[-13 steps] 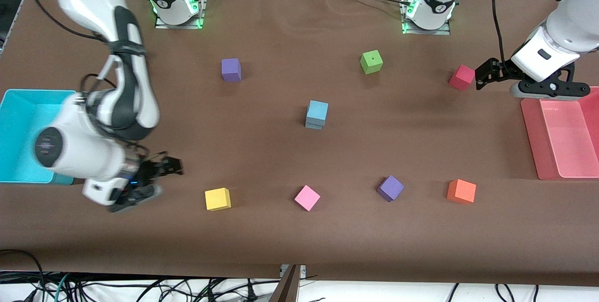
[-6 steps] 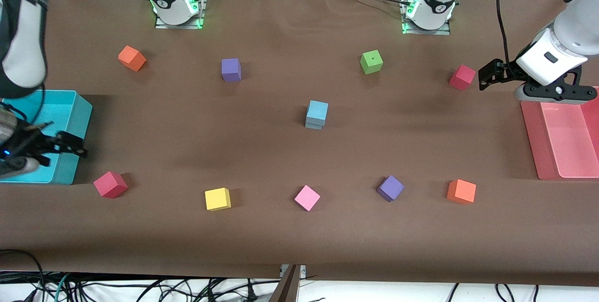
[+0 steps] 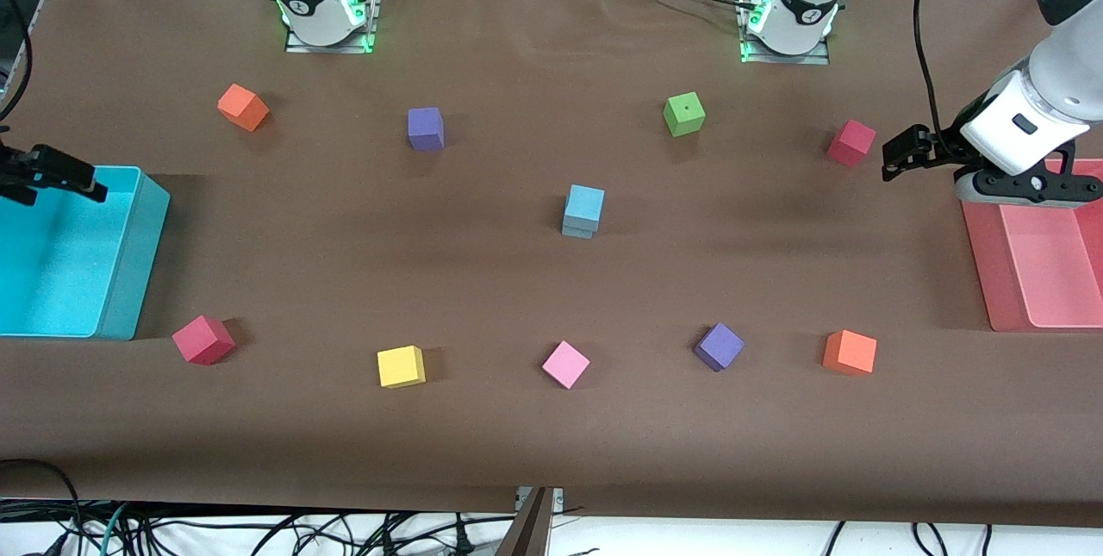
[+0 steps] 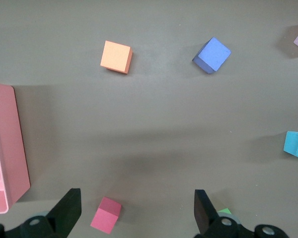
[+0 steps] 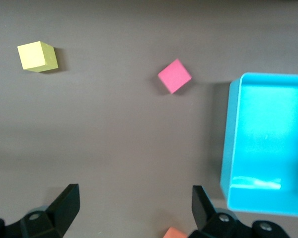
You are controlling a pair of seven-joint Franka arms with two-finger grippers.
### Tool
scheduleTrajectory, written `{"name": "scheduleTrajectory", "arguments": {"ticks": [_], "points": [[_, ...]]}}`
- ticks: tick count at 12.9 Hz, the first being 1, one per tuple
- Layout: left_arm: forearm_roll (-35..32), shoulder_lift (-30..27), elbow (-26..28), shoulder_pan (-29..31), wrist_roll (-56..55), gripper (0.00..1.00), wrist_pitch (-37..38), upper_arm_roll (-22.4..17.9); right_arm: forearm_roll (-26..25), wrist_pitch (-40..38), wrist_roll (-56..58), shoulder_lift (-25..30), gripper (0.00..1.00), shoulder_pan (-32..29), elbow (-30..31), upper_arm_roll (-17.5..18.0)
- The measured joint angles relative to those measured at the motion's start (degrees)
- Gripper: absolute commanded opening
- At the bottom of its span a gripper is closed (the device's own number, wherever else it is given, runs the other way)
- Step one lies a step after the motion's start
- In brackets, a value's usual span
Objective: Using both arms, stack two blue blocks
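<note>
The two blue blocks (image 3: 582, 209) stand stacked one on the other at the middle of the table, the upper one slightly offset. In the left wrist view only one edge of the blue blocks (image 4: 297, 145) shows. My left gripper (image 3: 900, 153) hangs open and empty over the table beside a red cube (image 3: 850, 142), which shows between its fingers as the red cube (image 4: 106, 214) below the left gripper (image 4: 137, 213). My right gripper (image 3: 53, 174) hangs open and empty over the table beside the cyan bin (image 3: 129, 263). The right gripper (image 5: 135, 210) has bare table under it.
A pink tray (image 3: 978, 246) lies at the left arm's end. Scattered cubes: orange (image 3: 243, 106), purple (image 3: 426, 128), green (image 3: 684, 114), red (image 3: 202, 339), yellow (image 3: 401, 366), pink (image 3: 565, 364), purple (image 3: 719, 346), orange (image 3: 850, 352).
My right arm has swung away from near the yellow cube, up to the cyan bin, uncovering an orange and a red cube. The left gripper drifted slightly toward the pink tray.
</note>
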State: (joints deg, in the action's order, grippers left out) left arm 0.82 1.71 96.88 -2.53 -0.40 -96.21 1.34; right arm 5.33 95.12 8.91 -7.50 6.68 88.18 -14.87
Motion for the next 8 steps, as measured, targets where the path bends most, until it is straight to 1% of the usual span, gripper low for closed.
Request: {"name": "scheduleTrajectory", "arguments": {"ticks": [2, 3, 6, 8], "points": [[0.0, 0.0, -0.1, 0.0, 0.9, 1.0, 0.0, 0.3, -2.5, -0.1, -5.7, 2.1, 1.0, -1.8, 2.6, 4.8], [0.0, 0.0, -0.5, 0.0, 1.0, 1.0, 0.0, 0.2, -2.9, -0.1, -7.9, 2.8, 1.0, -2.5, 3.5, 6.2], [0.0, -0.3, -1.3, 0.3, 1.3, 1.0, 0.0, 0.1, -3.0, -1.2, -10.7, 3.4, 1.0, -3.3, 4.8, 8.0], [0.0, -0.4, -1.3, 0.3, 1.4, 1.0, 0.1, 0.1, -3.0, -1.8, -13.3, 3.5, 1.0, -3.4, 5.1, 8.2]]}}
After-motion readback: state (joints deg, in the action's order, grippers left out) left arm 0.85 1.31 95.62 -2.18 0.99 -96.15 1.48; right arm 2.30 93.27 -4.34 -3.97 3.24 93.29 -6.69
